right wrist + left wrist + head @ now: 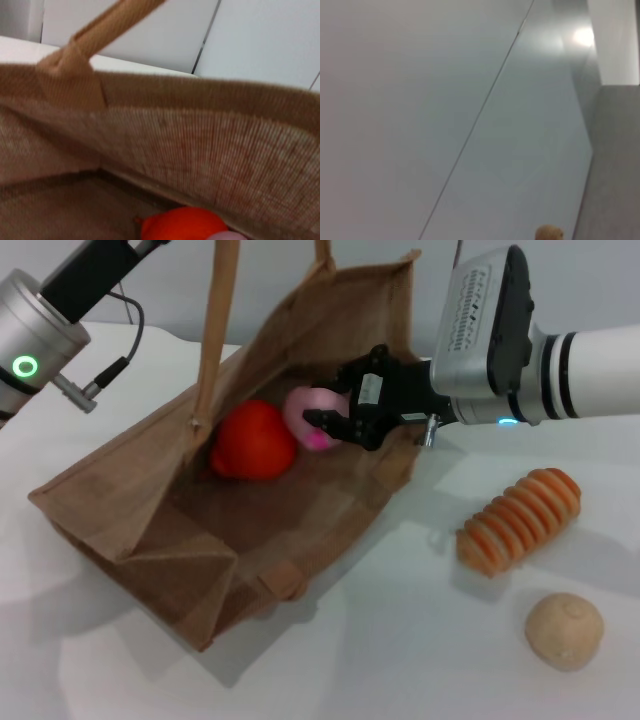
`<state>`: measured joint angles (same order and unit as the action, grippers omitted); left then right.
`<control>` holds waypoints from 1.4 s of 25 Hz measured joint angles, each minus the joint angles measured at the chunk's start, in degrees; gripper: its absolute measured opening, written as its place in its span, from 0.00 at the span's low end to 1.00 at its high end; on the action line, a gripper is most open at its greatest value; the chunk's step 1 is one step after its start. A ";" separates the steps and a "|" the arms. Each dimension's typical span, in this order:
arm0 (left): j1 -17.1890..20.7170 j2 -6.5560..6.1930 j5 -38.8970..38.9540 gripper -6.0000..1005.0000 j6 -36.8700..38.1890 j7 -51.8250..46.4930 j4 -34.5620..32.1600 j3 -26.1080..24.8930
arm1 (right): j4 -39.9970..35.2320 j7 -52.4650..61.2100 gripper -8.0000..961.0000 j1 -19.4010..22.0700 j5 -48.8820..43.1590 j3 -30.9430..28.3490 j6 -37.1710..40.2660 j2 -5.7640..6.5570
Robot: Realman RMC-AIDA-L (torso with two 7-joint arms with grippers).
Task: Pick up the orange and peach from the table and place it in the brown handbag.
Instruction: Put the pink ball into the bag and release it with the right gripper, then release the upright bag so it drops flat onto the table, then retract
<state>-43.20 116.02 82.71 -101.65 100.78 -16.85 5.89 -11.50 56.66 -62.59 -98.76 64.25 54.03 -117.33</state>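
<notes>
White worktop (400,660) carrying all items. Bag (150,530): lying on its side on the worktop, mouth open toward the right arm, one handle (215,330) lifted upward at the robot's left; the wrist view of the right arm looks across the woven wall (200,150) into the interior. Right hand (335,420): reaching in through the bag's mouth, its dark fingers closed around the peach (305,410). Left hand: outside every view; only the left arm (40,330) shows, raised beside the bag. Orange (253,440): resting inside the bag on the lower wall, touching the peach. Spiral bread (520,520): on the worktop outside the bag, on the robot's right. Beige ball (564,630): near the bread, closer to the robot.
</notes>
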 joint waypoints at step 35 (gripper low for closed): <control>5.21 -1.07 3.89 0.13 3.13 2.22 -0.10 -0.09 | -6.46 -7.17 0.84 16.73 15.98 -0.82 18.97 1.72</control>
<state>-37.99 114.95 86.60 -98.52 103.00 -16.96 5.80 -17.96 49.49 -45.86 -82.78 63.43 73.00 -115.61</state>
